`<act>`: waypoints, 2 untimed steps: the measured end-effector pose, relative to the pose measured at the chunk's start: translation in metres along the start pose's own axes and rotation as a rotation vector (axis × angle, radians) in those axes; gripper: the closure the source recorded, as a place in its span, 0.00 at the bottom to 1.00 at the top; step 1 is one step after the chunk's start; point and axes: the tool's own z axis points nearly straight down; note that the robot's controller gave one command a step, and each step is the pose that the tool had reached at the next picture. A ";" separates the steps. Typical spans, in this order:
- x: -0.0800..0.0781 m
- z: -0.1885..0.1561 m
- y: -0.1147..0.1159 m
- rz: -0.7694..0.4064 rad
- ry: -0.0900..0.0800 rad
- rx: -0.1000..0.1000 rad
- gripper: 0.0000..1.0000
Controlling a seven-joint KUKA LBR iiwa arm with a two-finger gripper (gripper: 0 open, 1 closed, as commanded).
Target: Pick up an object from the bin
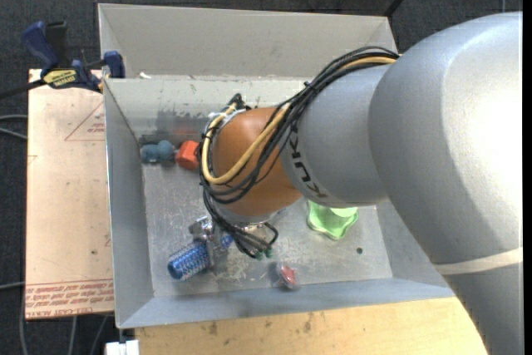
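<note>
Camera view: pincer (209,239) low in bin (125,204), lower-left area, just beside blue ribbed cylinder (188,261) lying on bin floor. I cannot tell how wide pincer is, or whether it grips anything. My judgement: approach done, grasp unconfirmed, lift left. 4 other items apart: green translucent piece (332,219), small red piece (286,275), blue lump (156,151), orange lump (189,154).

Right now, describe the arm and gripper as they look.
The arm is a thick, rounded silver-grey tube with black KUKA lettering near the wrist. An orange dome covers the wrist, with yellow and black cables looped over it. Below it sits a small metal gripper with dark wiring.
</note>
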 end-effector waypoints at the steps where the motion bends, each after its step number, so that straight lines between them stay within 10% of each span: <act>1: 0.000 -0.010 0.000 0.002 -0.001 0.000 1.00; 2: 0.000 -0.036 0.001 0.005 -0.003 0.000 1.00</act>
